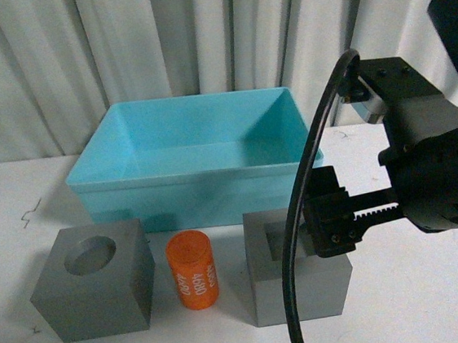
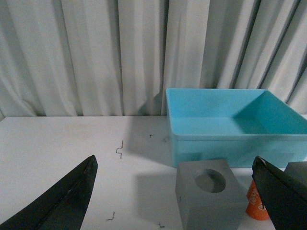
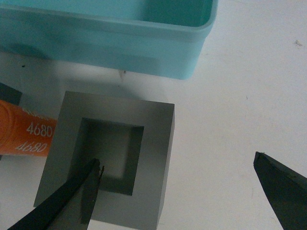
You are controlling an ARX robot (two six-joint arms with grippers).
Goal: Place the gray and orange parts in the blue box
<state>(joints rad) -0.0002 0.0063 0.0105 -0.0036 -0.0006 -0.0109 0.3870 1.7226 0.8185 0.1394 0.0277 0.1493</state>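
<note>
The blue box (image 1: 190,193) stands empty at the back of the white table. In front of it lie a gray cube with a round recess (image 1: 93,284), an upright orange cylinder with white digits (image 1: 192,269) and a gray cube with a square recess (image 1: 303,291). My right gripper (image 1: 326,225) hovers open over the square-recess cube (image 3: 151,153). One of its fingers (image 3: 72,201) is above the recess, the other over bare table. My left gripper (image 2: 175,159) is open, with the round-recess cube (image 2: 192,211) and the orange cylinder (image 2: 254,211) ahead between its fingers.
White curtains (image 1: 198,35) hang behind the table. A black cable (image 1: 297,238) from the right arm loops across the square-recess cube. Bare white tabletop (image 2: 57,143) with small dark marks lies left of the box (image 2: 230,143).
</note>
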